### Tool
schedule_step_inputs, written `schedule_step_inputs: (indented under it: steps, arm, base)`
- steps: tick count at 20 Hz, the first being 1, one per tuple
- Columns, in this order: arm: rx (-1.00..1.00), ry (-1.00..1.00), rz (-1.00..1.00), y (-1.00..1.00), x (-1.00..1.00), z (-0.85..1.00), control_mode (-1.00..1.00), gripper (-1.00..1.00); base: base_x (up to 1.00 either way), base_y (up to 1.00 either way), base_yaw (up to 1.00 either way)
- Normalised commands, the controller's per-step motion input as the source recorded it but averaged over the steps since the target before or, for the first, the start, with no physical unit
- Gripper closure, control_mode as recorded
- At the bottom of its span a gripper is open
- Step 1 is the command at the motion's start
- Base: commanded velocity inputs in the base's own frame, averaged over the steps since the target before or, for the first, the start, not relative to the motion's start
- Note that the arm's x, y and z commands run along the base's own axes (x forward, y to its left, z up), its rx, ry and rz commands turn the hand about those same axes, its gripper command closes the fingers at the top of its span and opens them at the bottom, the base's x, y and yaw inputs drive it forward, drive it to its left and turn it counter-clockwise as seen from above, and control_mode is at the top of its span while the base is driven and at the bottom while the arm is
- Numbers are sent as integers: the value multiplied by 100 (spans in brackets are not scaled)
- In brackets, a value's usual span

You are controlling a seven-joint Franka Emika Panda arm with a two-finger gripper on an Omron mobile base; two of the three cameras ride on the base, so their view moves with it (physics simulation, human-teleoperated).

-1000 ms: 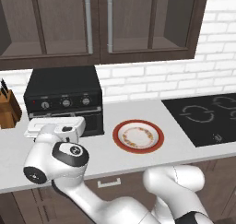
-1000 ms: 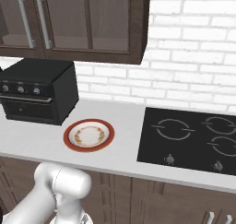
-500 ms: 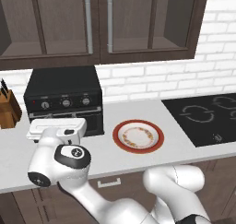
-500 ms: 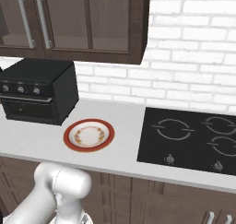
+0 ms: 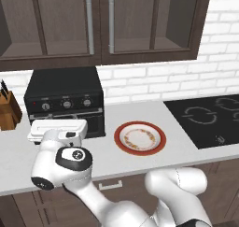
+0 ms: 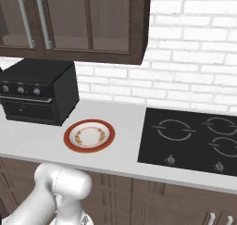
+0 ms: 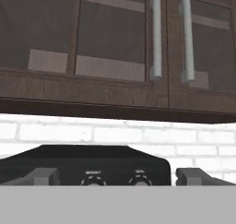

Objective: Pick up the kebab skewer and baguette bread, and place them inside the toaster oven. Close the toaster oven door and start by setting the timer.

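white arm in the foreground; its gripper [image 5: 56, 130], jaws spread wide and holding nothing, hangs just in front of the oven door [image 5: 70, 118] in the left base view. in the hand view the two fingertips [image 7: 44, 176] frame the oven's knobs [image 7: 94, 180]. on the grey tabletop [image 5: 177, 149], the plate [image 5: 140, 138] lies bare, just right of the oven [image 5: 65, 97]. the door appears shut; the skewer and bread cannot be made out, and probably sit inside, though this cannot be confirmed. behind stand brick wall and dark cabinets [image 7: 152, 43]; the hob [image 6: 194, 136] lies further right. step judged in hand: setting the timer. the next move calls for closing the jaws around the right knob and turning it.
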Motion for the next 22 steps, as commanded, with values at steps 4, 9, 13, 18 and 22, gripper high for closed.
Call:
schedule_step_inputs:
  steps: [4, 9, 13, 18, 22]
  arm:
    - [0, 0, 0, 2, 22, 0, -100, -100]
    - [0, 0, 0, 6, 15, 0, -100, -100]
    - [0, 0, 0, 9, 7, -4, -100, -100]
    - [0, 0, 0, 7, 19, -13, -100, -100]
    - [0, 0, 0, 6, 18, -16, -100, -100]
  base:
    - [0, 0, 0]
    - [0, 0, 0]
    - [0, 0, 0]
    - [0, 0, 0]
    - [0, 0, 0]
